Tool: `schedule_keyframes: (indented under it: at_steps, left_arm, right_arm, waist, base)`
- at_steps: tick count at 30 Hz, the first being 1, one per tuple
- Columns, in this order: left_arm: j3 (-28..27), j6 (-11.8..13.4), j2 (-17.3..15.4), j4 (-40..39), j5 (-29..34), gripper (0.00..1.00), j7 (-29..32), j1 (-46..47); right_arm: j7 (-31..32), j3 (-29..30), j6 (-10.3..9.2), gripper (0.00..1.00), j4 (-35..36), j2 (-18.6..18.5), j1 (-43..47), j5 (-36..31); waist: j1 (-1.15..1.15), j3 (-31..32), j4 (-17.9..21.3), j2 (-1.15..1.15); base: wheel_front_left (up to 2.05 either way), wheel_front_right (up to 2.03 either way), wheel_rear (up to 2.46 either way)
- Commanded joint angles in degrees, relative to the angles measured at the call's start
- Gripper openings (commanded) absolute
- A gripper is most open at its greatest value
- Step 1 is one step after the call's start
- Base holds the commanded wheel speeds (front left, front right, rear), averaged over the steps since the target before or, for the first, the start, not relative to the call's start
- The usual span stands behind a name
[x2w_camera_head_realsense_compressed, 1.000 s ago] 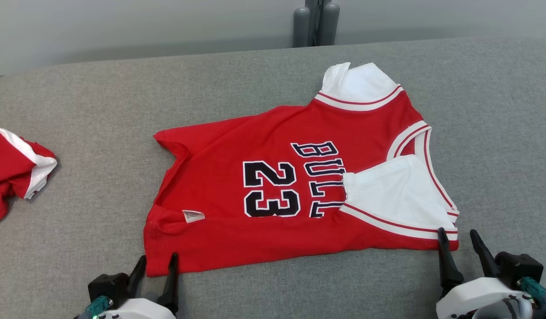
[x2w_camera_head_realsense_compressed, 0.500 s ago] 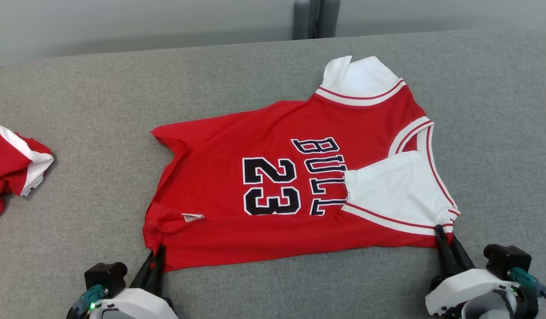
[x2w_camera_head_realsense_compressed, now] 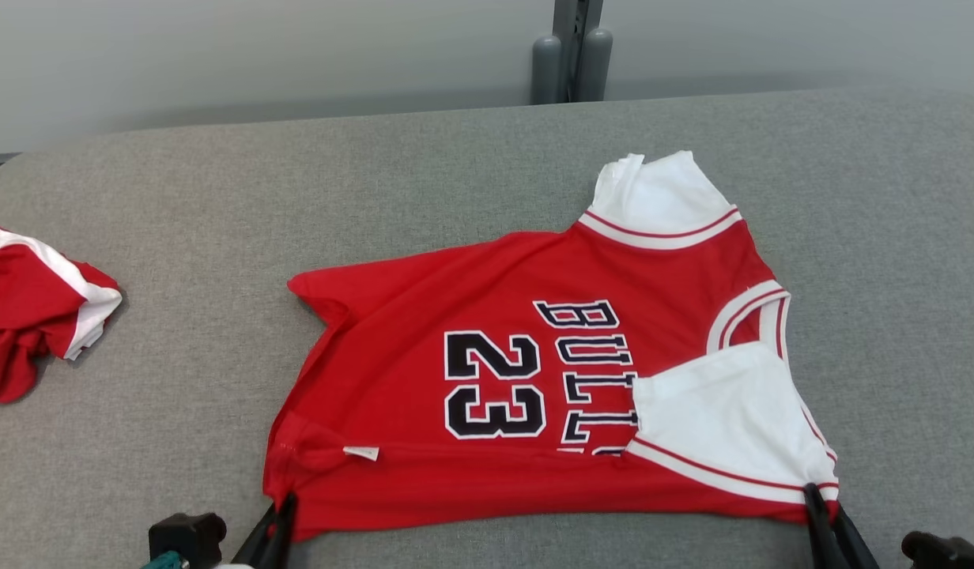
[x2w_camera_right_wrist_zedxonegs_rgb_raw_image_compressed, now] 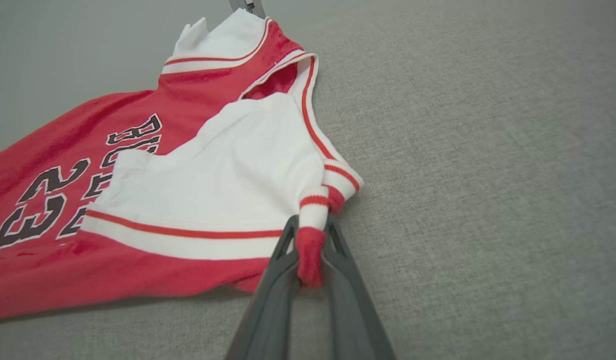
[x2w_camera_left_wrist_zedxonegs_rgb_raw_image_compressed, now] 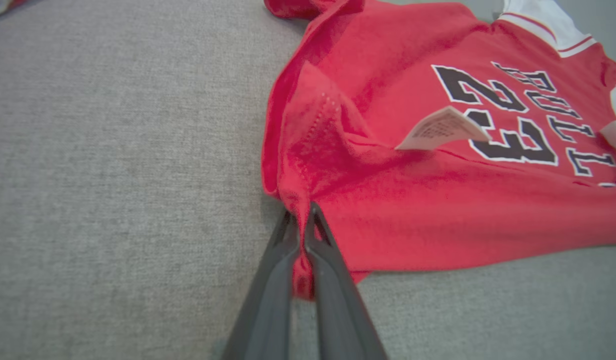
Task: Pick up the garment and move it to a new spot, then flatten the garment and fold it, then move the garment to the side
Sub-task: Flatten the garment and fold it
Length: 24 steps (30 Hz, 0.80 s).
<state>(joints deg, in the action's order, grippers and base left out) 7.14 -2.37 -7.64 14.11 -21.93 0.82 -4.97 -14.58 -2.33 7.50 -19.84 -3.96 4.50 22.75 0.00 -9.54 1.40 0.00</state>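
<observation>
The garment is a red jersey with white sleeves and the black print "23 BULLS"; it lies spread on the grey padded table. My left gripper is shut on the hem corner at the near left; the left wrist view shows red cloth pinched between the dark fingers of that gripper. My right gripper is shut on the near right shoulder corner. In the right wrist view a red-and-white trimmed fold of the garment sits clamped in the right gripper.
A second red-and-white garment lies bunched at the table's left edge. Behind the table's far edge stands a grey post against a pale wall. Bare grey padding surrounds the jersey on all sides.
Both grippers were open at the jersey's near corners a second ago and have closed on the cloth. The camera has shifted, so the jersey sits lower in the picture.
</observation>
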Motion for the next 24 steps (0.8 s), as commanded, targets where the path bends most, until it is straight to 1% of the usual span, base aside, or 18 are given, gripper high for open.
schedule_keyframes:
  at_steps: [1,9,11,12,13,14,16,19,20,21,24]
  left_arm:
    - [-0.3,0.5,-0.5,-0.3,-0.5,0.0,0.2,-0.7]
    - [0.0,2.0,-0.7,-5.7,-1.7,0.0,4.1,-7.3]
    - [0.3,1.9,-0.4,-6.1,-1.9,0.0,4.6,-7.9]
    - [0.3,2.0,-0.2,-6.3,-2.1,0.56,4.3,-8.0]
    - [0.2,2.1,0.0,-6.4,-2.1,1.0,3.5,-7.7]
    - [0.2,2.4,0.2,-6.5,-1.9,1.0,2.8,-7.4]
    - [0.0,3.2,0.6,-6.9,-1.1,1.0,0.7,-6.7]
    - [0.0,4.3,0.9,-7.7,0.7,1.0,-4.1,-5.5]
    - [-0.1,4.4,1.5,-7.8,0.5,1.0,-5.5,-5.2]
    - [-0.1,5.0,1.4,-8.2,1.9,1.0,-8.2,-3.6]
    - [-0.6,6.1,1.2,-8.4,3.4,1.0,-11.0,-1.4]
  right_arm:
    - [0.4,0.4,-0.01,0.0,0.3,-0.2,0.8,0.3]
    - [4.0,1.1,-0.01,0.0,3.9,0.6,7.5,0.9]
    - [4.5,1.1,-0.01,0.0,4.2,0.7,7.8,0.8]
    - [4.5,1.1,-0.01,0.12,4.4,0.7,7.8,0.6]
    - [4.3,1.3,-0.01,0.82,4.6,0.8,7.5,0.1]
    - [3.9,1.4,-0.01,1.0,5.1,0.8,7.0,-0.3]
    - [3.1,1.7,-0.01,1.0,6.3,0.8,6.0,-1.4]
    - [2.1,2.8,-0.01,1.0,8.9,0.9,4.7,-3.4]
    - [1.8,3.3,-0.01,1.0,10.0,0.9,4.0,-4.1]
    - [1.3,3.7,-0.01,1.0,12.5,0.9,2.4,-5.6]
    - [1.3,4.3,-0.01,1.0,15.7,0.9,0.3,-7.9]
  waist:
    - [0.0,0.5,0.1,0.0]
    - [0.0,2.6,0.3,0.0]
    - [0.0,2.8,0.3,0.0]
    - [0.0,2.9,0.3,0.0]
    - [0.0,3.0,0.3,0.0]
    - [0.0,3.1,0.3,0.0]
    - [0.0,3.4,0.4,0.0]
    - [0.0,4.0,0.7,0.0]
    - [0.0,4.1,0.8,0.0]
    - [0.0,4.5,0.9,0.0]
    - [0.0,4.8,1.1,0.0]
  base:
    - [0.0,0.0,0.0]
    - [0.0,0.0,0.0]
    - [0.0,0.0,0.0]
    - [0.0,0.0,0.0]
    - [0.0,0.0,0.0]
    - [0.0,0.0,0.0]
    - [0.0,0.0,0.0]
    - [0.0,0.0,0.0]
    - [0.0,0.0,0.0]
    - [0.0,0.0,0.0]
    - [0.0,0.0,0.0]
